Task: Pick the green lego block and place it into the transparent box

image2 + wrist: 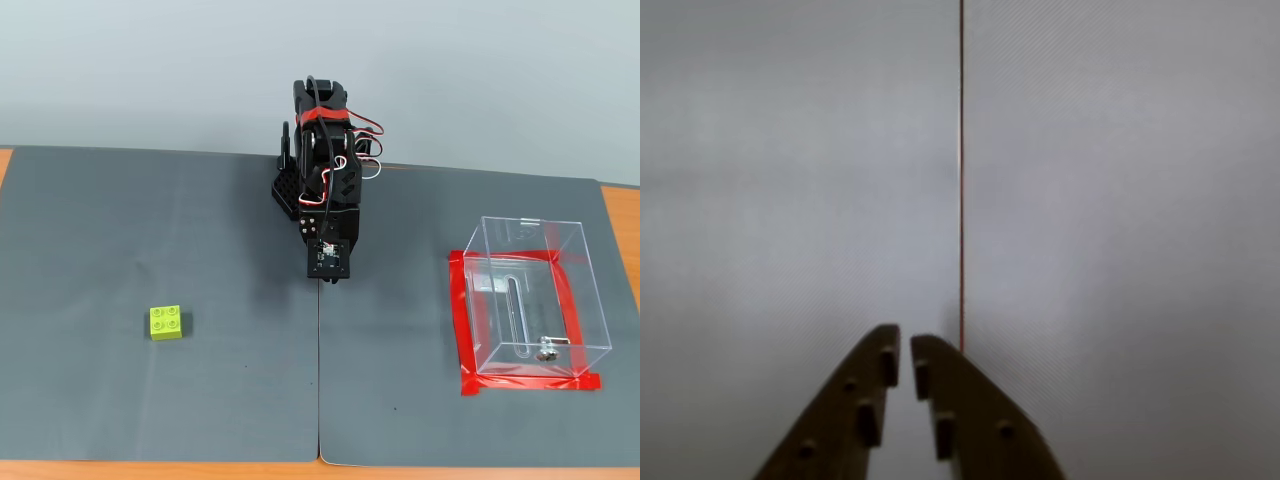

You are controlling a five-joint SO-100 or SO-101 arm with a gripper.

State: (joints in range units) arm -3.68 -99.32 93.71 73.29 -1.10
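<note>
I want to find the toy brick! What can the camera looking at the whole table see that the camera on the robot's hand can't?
Only the fixed view shows the green brick on the left, the clear box with red tape on the right, and the folded-up arm between them. Only the wrist view shows the gripper close up, its two tips almost touching with nothing between them. Both show the gray mat and the seam line down its middle.
</note>
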